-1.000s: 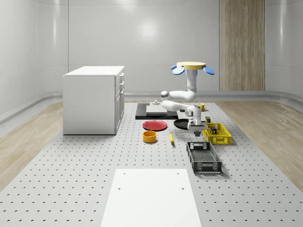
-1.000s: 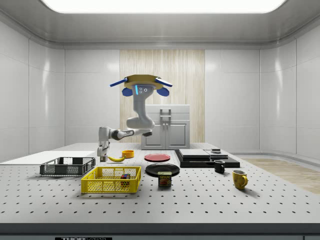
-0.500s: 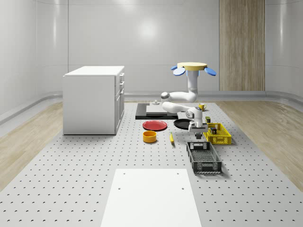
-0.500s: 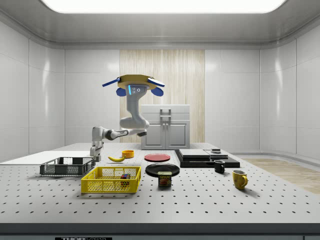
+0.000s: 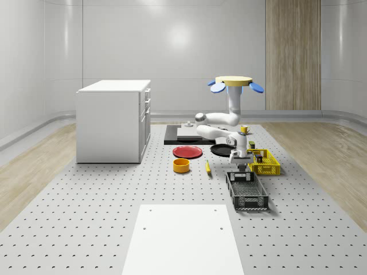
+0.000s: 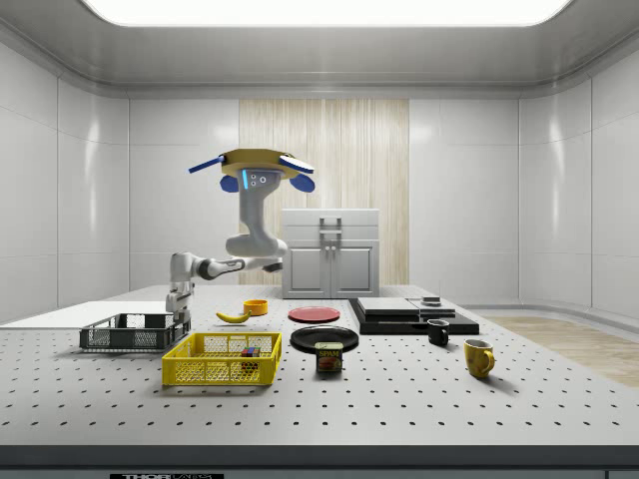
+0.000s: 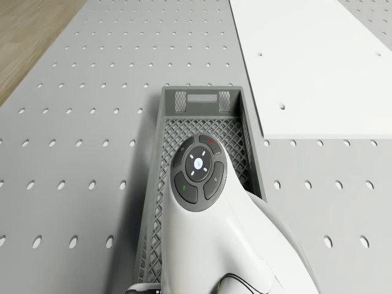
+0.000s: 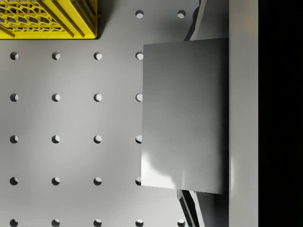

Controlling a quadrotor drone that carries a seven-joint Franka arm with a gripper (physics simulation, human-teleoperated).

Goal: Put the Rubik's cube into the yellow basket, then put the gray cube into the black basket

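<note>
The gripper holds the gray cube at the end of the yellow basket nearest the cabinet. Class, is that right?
Not quite. The gripper holds the gray cube at that end of the black basket, as the whole-scene view shows; the yellow basket lies farther back.

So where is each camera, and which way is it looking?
Whole-scene view: high, off the robot, facing the table's length; drone, arm, pincer at the black basket.
Side view: table's side, level; same drone, yellow basket.
Drone view: on the drone, looking down; arm over the black basket.
Wrist view: along the pincer; gray cube, yellow basket corner.
</note>
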